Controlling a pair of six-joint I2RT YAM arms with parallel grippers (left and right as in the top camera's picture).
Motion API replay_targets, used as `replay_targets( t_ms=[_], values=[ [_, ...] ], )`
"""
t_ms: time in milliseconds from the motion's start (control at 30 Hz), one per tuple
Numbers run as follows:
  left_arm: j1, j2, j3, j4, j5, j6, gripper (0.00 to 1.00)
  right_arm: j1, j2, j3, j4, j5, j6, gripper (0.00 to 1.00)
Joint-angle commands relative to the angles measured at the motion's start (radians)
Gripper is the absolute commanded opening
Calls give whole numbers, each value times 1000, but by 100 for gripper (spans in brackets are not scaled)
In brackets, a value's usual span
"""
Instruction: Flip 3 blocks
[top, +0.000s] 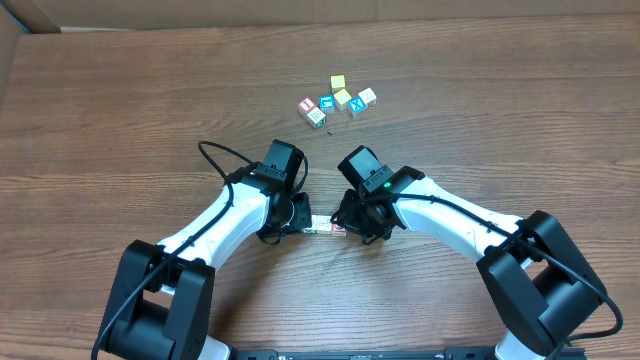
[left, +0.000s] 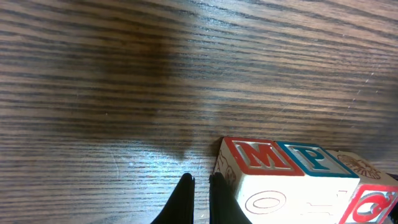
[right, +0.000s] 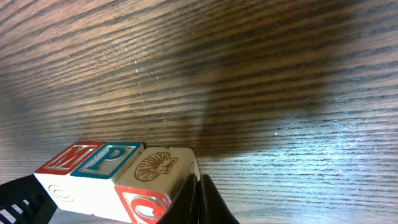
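Three blocks (top: 322, 229) lie in one tight row on the table between my two grippers. In the left wrist view their top faces show a red M (left: 258, 155), a teal P (left: 314, 160) and a brown shell drawing (left: 360, 167). My left gripper (left: 200, 186) is shut and holds nothing; one finger rests against the M block's outer end. The right wrist view shows the same row: M (right: 68, 157), P (right: 109, 158), shell (right: 155, 167). My right gripper (right: 198, 186) is shut and empty, pressed against the shell block's outer end. From overhead, the left gripper (top: 302, 224) and right gripper (top: 346, 228) bracket the row.
Several other alphabet cubes (top: 338, 100) sit in a loose cluster farther back, among them yellow-faced ones (top: 338, 82) and one with a blue X (top: 357, 108). Both white arms angle in from the near edge. Cardboard walls border the wooden table (top: 120, 110).
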Motion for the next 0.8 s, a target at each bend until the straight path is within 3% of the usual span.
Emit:
replay_targets(
  t_ms=[0,767],
  values=[
    [-11,8,-8,8,23,24,4,6,5,-5,11,-39,8,4],
    [-7,8,-6,39,23,69,4,6,5,-5,7,-82,103,4]
  ],
)
